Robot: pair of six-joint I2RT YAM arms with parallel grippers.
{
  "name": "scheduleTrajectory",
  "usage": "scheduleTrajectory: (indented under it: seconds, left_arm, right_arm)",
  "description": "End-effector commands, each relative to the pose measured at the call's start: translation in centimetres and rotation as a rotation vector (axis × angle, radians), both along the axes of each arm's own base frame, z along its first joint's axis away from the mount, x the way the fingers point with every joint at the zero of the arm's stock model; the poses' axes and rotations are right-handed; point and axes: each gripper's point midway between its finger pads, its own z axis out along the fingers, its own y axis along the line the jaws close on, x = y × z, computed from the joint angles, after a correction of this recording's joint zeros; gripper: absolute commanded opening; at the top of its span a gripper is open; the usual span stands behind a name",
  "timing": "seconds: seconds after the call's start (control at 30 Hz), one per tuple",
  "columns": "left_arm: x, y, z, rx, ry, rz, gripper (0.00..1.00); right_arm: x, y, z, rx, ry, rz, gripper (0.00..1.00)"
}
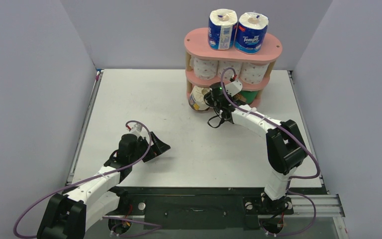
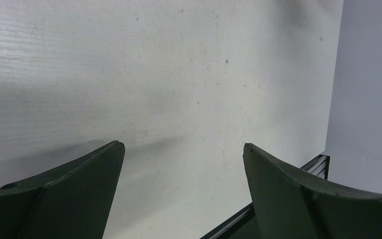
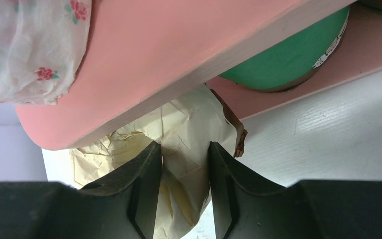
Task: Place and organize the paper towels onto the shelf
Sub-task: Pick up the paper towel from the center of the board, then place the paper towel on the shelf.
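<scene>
left claw (image 1: 160, 148) hangs wide and empty over the table (image 1: 129, 99), well apart from the shelf (image 1: 199, 42). the right claw (image 3: 185, 149) is nearer and pinches the cream roll (image 3: 189, 124) by its loose wrap. the roll lies straight ahead at the bottom tier's left end. the overhead view shows the roll tilted and poking out past the edge. only the wrist view shows that the claw grips paper.

Brand name "Tempo" in white, on the right blue-wrapped roll (image 1: 251, 34), atop the shelf (image 1: 199, 46)
</scene>
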Motion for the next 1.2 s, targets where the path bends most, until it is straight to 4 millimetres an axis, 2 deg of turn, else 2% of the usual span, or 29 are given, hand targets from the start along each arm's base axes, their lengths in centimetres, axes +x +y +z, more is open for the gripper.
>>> scheduleTrajectory:
  seconds: [0.0, 0.3, 0.73, 1.17]
  left_arm:
    - [0.8, -0.5, 1.4, -0.025, -0.052, -0.016, 0.88]
    - [0.7, -0.5, 1.4, -0.028, -0.052, -0.015, 0.88]
    - [0.7, -0.2, 1.9, -0.021, -0.062, -0.006, 0.88]
    - [0.7, -0.2, 2.0, -0.014, -0.063, -0.004, 0.88]
  right_arm:
    - [2.4, 0.6, 3.4, 0.079, -0.114, -0.071, 0.34]
    - [2.9, 0.6, 2.4, 0.083, -0.102, -0.094, 0.34]
    - [3.5, 1.1, 4.5, 0.124, -0.173, -0.112, 0.34]
    - [4.1, 1.0, 2.4, 0.107, -0.144, -0.125, 0.36]
